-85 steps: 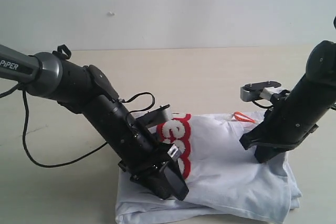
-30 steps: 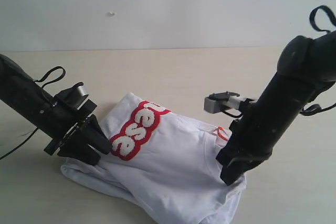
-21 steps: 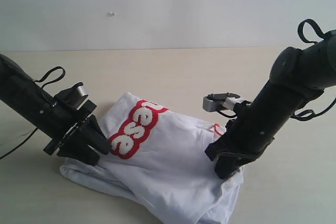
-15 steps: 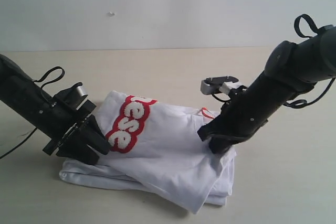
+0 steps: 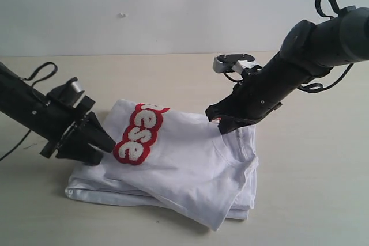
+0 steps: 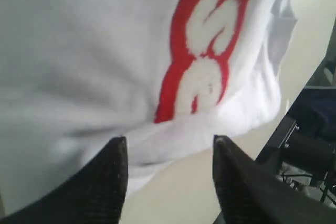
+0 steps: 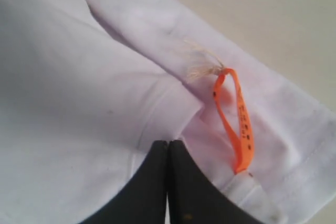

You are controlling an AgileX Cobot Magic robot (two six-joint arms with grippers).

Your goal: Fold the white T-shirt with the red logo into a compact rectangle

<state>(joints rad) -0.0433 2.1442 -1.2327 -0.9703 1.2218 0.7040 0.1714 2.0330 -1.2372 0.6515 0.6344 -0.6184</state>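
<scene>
The white T-shirt (image 5: 184, 162) lies in a folded stack of layers on the table. Its red logo (image 5: 138, 133) faces up on the left part. My right gripper (image 5: 222, 124) is at the shirt's far edge by the neck, with the orange tag (image 5: 214, 120) beside it. In the right wrist view the right gripper (image 7: 168, 142) is shut, its tips pinching the ribbed neck of the shirt (image 7: 79, 93) next to the tag (image 7: 236, 124). My left gripper (image 5: 98, 145) is over the shirt's left edge. The left gripper (image 6: 168, 142) is open and holds nothing. The logo (image 6: 205, 51) lies just past its tips.
The beige table (image 5: 311, 188) spreads around the shirt, with a white wall (image 5: 173, 10) behind it. A black cable loop (image 5: 34, 73) sits on the left arm, and another loop (image 5: 326, 1) stands above the right arm.
My right gripper carried the shirt's right side leftward and away, and the cloth settled into a flatter stack. My left gripper, earlier on the shirt, moved left and is still over its left edge.
</scene>
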